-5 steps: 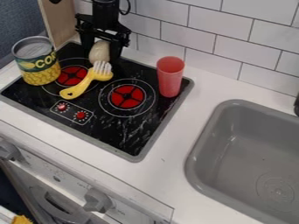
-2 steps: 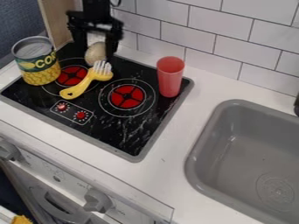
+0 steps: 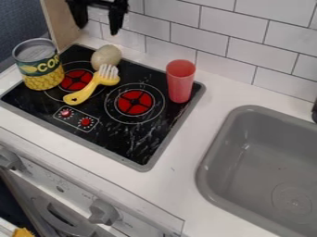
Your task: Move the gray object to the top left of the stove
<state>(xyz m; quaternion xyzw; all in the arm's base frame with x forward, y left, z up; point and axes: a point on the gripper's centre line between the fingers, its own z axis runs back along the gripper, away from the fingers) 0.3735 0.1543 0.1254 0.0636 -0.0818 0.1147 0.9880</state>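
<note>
Upward has gone the black gripper (image 3: 97, 30), which hangs beyond the back left of the stove (image 3: 127, 139) with its fingers apart. Right of the stove is the gray sink (image 3: 248, 173); on its left edge stands the corn can (image 3: 43, 79), at its back right corner the red cup (image 3: 180, 83). Left of its center lies the yellow brush (image 3: 84, 94), and the gray object (image 3: 106, 55) sits at its back edge, toward the left.

Looking right at a play kitchen here, going by the black stove (image 3: 127, 136) with its red burners (image 3: 128, 107), set in a white counter (image 3: 192, 134) near a gray sink (image 3: 204, 178). Backed by white wall tiles (image 3: 232, 28), too, and fronted below by chunky gray knobs (image 3: 103, 213)!
</note>
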